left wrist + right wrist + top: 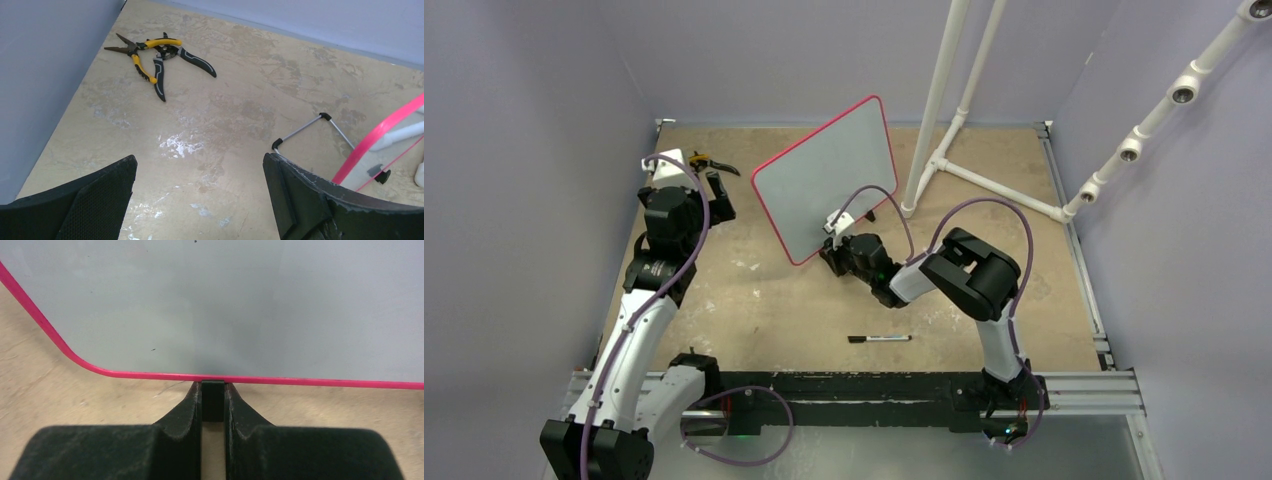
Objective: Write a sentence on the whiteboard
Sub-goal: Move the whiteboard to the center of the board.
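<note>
The whiteboard (824, 175) stands tilted on the table at mid-back, with a pink-red rim and a blank grey-white face. No sentence shows on it in any view. My right gripper (831, 250) is at the board's lower edge. In the right wrist view the right gripper (213, 390) is shut on a small black foot (213, 397) under the board's (225, 305) pink rim. My left gripper (200, 170) is open and empty over bare table, left of the board's rim (380, 135); it also shows in the top view (716, 195). A black marker (879, 339) lies on the table near the front.
Yellow-and-black pliers (155, 60) lie at the back left near the wall, also in the top view (711, 163). The board's wire stand (320, 125) shows behind it. A white pipe frame (944, 100) rises right of the board. Grey walls enclose the table.
</note>
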